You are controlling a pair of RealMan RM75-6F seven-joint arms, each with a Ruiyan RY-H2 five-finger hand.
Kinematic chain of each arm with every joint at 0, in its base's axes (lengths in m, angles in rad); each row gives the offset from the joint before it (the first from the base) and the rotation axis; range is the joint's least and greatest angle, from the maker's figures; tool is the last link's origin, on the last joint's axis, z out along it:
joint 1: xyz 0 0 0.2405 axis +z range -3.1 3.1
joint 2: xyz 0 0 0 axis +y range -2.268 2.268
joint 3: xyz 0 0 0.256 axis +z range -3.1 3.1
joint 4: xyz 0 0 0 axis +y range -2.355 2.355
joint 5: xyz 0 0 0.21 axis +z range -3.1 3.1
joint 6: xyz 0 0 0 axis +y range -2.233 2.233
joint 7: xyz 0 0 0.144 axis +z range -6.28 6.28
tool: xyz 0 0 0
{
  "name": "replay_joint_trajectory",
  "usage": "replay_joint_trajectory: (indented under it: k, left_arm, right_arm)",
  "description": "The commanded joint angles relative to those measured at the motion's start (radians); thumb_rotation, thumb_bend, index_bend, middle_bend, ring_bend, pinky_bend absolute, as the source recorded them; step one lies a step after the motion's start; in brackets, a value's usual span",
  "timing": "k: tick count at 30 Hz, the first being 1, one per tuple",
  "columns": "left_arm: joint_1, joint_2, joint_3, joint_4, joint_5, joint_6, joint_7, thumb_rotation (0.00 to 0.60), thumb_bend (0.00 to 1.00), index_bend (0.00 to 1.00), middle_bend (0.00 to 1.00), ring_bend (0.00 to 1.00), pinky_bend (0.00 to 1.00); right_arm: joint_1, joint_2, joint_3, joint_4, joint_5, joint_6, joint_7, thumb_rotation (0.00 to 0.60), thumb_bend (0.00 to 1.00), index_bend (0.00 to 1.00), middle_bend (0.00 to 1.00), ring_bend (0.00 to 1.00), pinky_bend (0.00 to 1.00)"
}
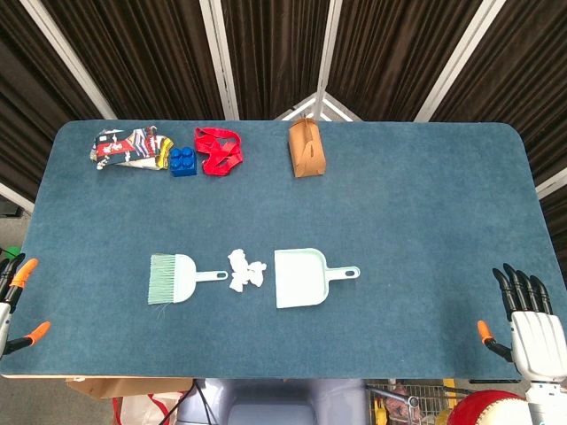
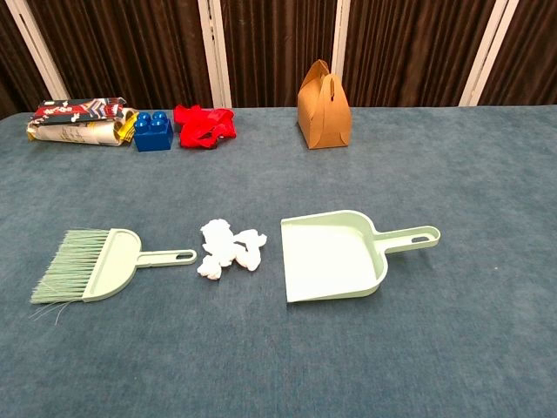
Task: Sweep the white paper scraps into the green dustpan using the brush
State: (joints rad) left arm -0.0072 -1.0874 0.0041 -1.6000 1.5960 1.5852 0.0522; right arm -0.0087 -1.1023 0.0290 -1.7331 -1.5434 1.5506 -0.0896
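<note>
While both hands wait off the table's near corners — left hand and right hand, each empty with fingers apart — nothing is grasped yet. The brush, paper scraps and green dustpan lie in a row toward the near edge. The dustpan is unheld — a sweep could likely shove it away or scatter the light scraps.
</note>
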Motion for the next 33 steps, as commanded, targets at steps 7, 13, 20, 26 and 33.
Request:
replay_joint_trajectory:
  k: [7,13,20,26,33]
  left_arm:
    - [0.0,0.002,0.001,-0.002,0.003,0.002,0.003,0.6,0.0,0.0,0.0,0.0,0.0]
    - [0.001,0.002,0.001,-0.003,0.001,0.0,-0.003,0.6,0.0,0.0,0.0,0.0,0.0]
    - [-0.001,0.003,0.002,-0.004,0.0,-0.004,0.005,0.6,0.0,0.0,0.0,0.0,0.0]
    - [0.001,0.0,0.003,-0.001,0.001,-0.001,0.019,0.6,0.0,0.0,0.0,0.0,0.0]
    - [-0.002,0.001,0.003,-0.004,-0.004,-0.011,0.015,0.6,0.0,0.0,0.0,0.0,0.0]
  right_arm:
    - [0.001,0.01,-0.007,-0.01,0.002,-0.013,-0.004,0.6,0.35,0.0,0.0,0.0,0.0]
    - [0.002,0.018,-0.013,-0.016,0.003,-0.025,-0.003,0.6,0.35,0.0,0.0,0.0,0.0]
    - [0.006,0.019,-0.014,-0.019,0.006,-0.036,-0.008,0.6,0.35,0.0,0.0,0.0,0.0]
    - [0.012,0.018,-0.011,-0.028,0.013,-0.046,-0.017,0.6,0.35,0.0,0.0,0.0,0.0]
    - [0.062,0.003,0.033,-0.039,0.048,-0.094,-0.058,0.6,0.35,0.0,0.16,0.18,0.3]
